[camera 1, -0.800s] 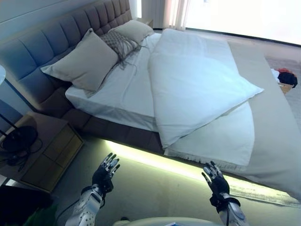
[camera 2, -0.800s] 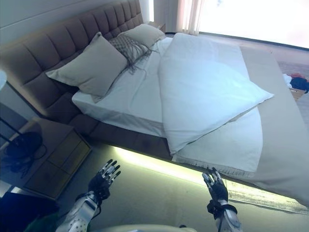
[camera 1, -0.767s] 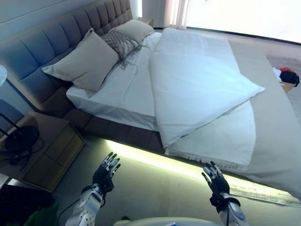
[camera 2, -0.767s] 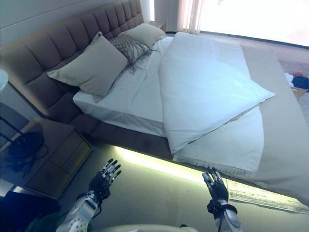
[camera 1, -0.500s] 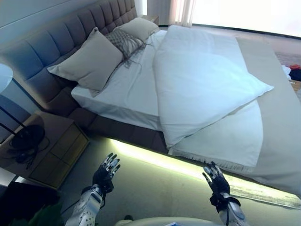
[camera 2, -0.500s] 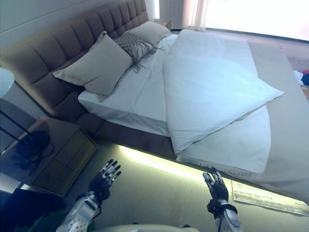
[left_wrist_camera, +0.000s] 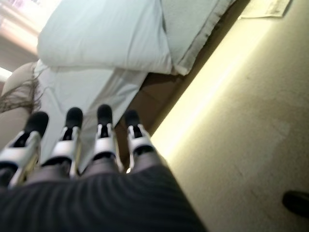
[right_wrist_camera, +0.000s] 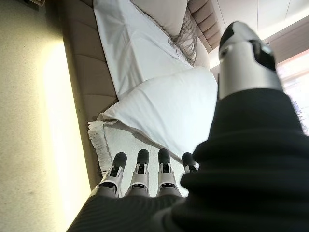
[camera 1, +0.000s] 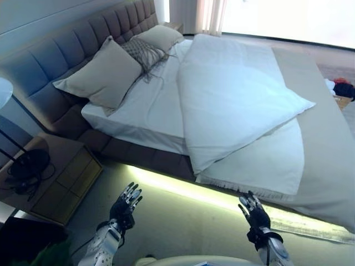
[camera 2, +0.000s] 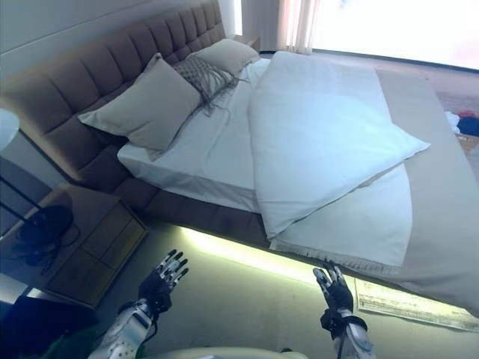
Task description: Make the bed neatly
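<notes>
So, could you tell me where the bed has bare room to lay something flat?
The white sheet between the pillows and the folded duvet is free, as is the beige cover past the duvet. The headboard end is crowded with pillows.

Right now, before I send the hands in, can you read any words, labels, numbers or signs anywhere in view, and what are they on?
None: no text can be read in any view.
The flat sheet on the floor beside the bed may carry print, but it is too small and blurred to tell.
The duvet, pillows and nightstand show no labels.
Left hand and right hand: open, unmarked.
</notes>
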